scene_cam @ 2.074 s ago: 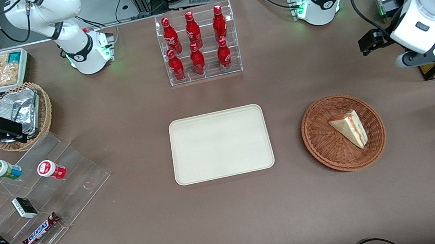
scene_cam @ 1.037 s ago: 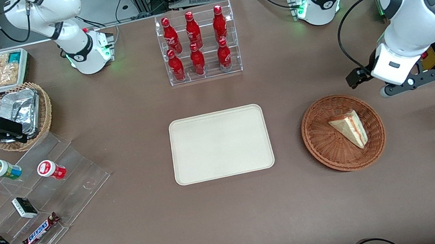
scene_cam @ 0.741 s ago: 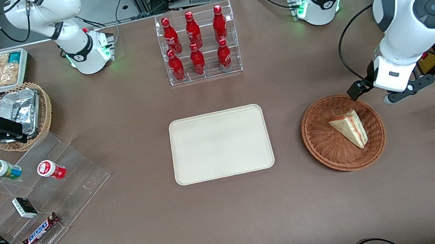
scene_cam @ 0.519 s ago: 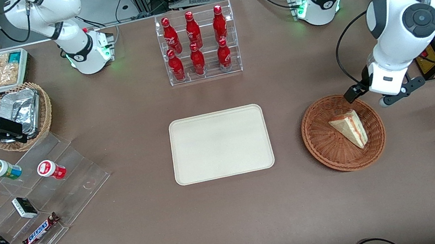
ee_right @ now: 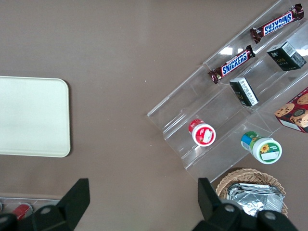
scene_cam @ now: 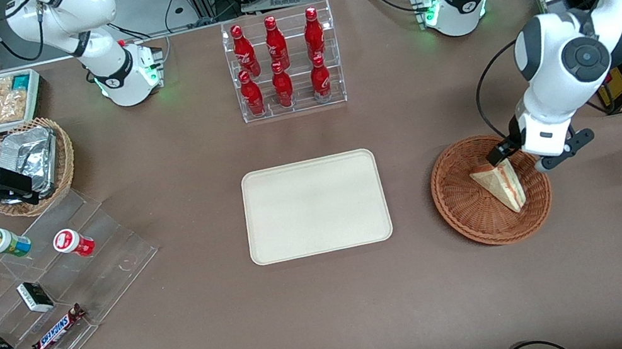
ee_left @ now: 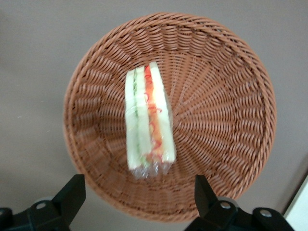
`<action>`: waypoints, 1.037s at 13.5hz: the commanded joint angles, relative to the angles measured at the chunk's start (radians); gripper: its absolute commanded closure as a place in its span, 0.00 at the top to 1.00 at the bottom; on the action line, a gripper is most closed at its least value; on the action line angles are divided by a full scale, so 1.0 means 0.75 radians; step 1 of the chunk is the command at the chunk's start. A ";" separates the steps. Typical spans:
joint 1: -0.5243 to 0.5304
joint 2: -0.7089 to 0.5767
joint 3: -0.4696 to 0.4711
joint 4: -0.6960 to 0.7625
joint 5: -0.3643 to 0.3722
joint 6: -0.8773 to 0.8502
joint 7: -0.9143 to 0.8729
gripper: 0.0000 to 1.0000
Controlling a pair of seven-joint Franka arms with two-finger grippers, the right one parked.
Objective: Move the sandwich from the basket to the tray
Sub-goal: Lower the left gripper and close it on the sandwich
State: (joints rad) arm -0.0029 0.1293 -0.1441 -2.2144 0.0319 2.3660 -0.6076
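Approach phase of the pick. The gripper (ee_left: 138, 202) hangs above the basket (scene_cam: 472, 216), fingers (ee_left: 71, 192) spread wide and holding nothing. The sandwich (scene_cam: 501, 184) lies directly beneath it on the basket floor, standing with its bread faces upright with its layered edge turned up toward the wrist camera (ee_left: 147, 122); it appears to be wrapped in clear film, though the wrist view is soft there. The tray (scene_cam: 314, 206) lies well apart from the gripper, toward the parked arm's end of the table, with nothing on it.

Pose: the left arm reaches in from the working arm's end, its forearm dropping steeply so that the hand points nearly straight down over the basket edge farther from the front camera.

Next move, as judged: descend with the wedge centred between the fingers, turning the wrist if needed so they close across the two bread faces and not along the length, then squeeze lightly, since soft bread is likely to crush and film to slip.
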 commanded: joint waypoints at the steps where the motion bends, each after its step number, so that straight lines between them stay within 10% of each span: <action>1: -0.002 0.063 0.000 -0.005 0.009 0.103 -0.047 1.00; 6: 0.000 0.126 0.002 -0.031 0.009 0.226 -0.049 0.92; 13: 0.000 0.120 0.002 -0.077 0.009 0.283 -0.094 0.00; 14: 0.000 0.112 0.002 -0.077 0.011 0.275 -0.090 0.00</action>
State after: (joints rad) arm -0.0028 0.2325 -0.1440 -2.2529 0.0319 2.5575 -0.6590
